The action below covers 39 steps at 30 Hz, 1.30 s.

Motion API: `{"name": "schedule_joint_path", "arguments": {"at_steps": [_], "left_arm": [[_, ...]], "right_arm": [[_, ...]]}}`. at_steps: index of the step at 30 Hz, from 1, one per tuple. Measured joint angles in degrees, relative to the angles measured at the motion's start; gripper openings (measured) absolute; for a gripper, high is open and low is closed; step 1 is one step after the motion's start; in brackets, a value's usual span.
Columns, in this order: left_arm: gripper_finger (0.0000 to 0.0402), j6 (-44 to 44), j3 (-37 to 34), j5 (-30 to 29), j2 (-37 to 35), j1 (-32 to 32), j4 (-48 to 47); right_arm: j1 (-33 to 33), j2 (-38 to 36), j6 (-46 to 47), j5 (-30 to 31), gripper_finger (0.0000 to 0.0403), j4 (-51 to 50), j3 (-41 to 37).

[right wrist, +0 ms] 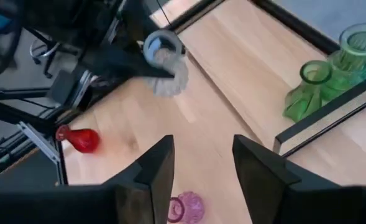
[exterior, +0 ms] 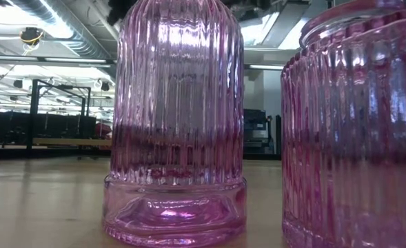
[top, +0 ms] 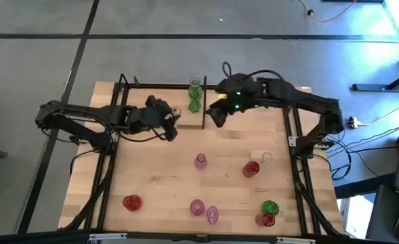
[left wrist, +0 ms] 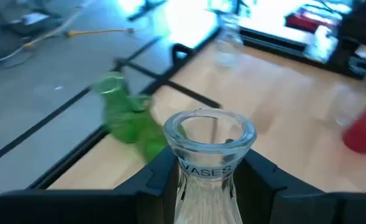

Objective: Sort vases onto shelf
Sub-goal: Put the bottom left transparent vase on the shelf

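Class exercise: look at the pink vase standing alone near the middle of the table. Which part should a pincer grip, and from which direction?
Likely the narrow neck of the pink vase, coming straight down from above. It stands upright with its mouth facing up, and the table around it is bare, so fingers can drop either side of the neck, which is slimmer than the body.

green vases: three. Two [top: 194, 85] [top: 194, 103] on the shelf [top: 162, 102], one [top: 269, 207] near the desk's front right corner
red vases: three [top: 131, 202] [top: 251, 168] [top: 265, 219]
pink vases: three [top: 200, 160] [top: 197, 207] [top: 213, 215]
clear vases: three. One [left wrist: 209, 163] clamped in the left hand [left wrist: 209, 180], two [top: 267, 158] loose on the desk [top: 158, 183]
vases in all: twelve
shelf: one
arms: two
hands: two. The right hand [right wrist: 200, 168] spread and empty
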Motion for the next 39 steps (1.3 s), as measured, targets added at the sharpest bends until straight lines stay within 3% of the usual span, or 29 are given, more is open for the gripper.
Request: {"name": "schedule_joint_path", "arguments": {"at_steps": [11,16,22,24,33,39], "left_arm": [[0.0109,-5.4,-0.4,-11.0,-2.4,-0.8,5.2],[0.0109,-12.2,-10.1,-19.3,-2.4,-3.6,17.6],[0.0109,-13.9,-23.6,-26.5,-1.1,-4.0,39.8],[0.0109,-12.9,-25.9,-27.5,0.4,-3.2,43.1],[0.0109,-13.6,-26.6,-27.9,15.0,4.4,59.0],[0.0109,-16.5,-26.6,-28.8,20.2,8.0,62.4]], "right_arm": [[0.0,-9.7,-3.5,9.1,0.0156,-1.0,0.0],[0.0,-12.7,-4.4,11.5,0.0156,-4.2,0.0],[0.0,-14.7,-4.5,11.5,0.0156,-7.4,0.0],[0.0,-14.8,-5.4,10.9,0.0156,-8.1,0.0],[-2.5,-14.9,-9.1,4.9,0.0156,-9.0,0.0],[-3.0,-15.3,-9.2,0.9,0.0156,-10.8,0.0]]}}
